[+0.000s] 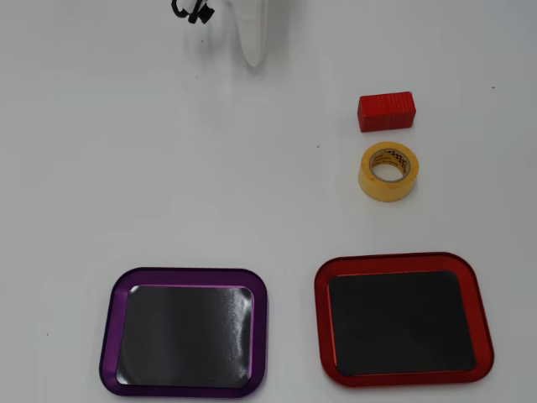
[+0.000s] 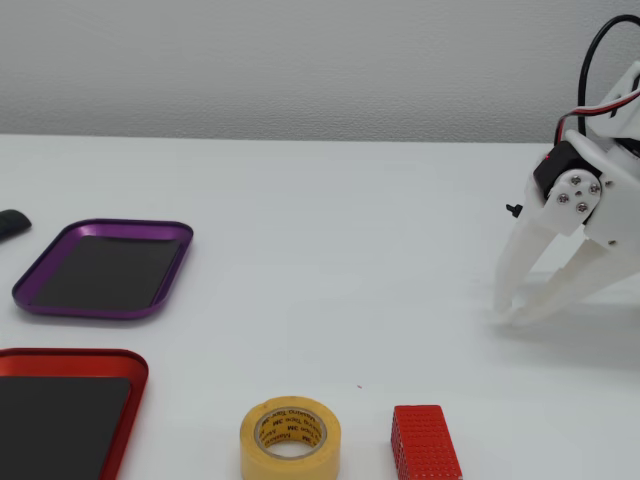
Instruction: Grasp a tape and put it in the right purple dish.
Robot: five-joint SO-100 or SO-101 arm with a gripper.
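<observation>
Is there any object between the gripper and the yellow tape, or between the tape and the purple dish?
Nothing visible blocks either path. Bare table lies between the gripper and the tape. The red block sits just beyond the tape, off the line. The red dish lies beside the purple dish, not between.

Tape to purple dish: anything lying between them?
Nothing. In the overhead view the white table is bare between the tape and the purple dish. The red block and red dish sit off that line.

White table [image 1: 126, 168] – tape [image 1: 388, 171], red block [image 1: 386, 112], purple dish [image 1: 107, 336], red tray [image 1: 320, 319]
</observation>
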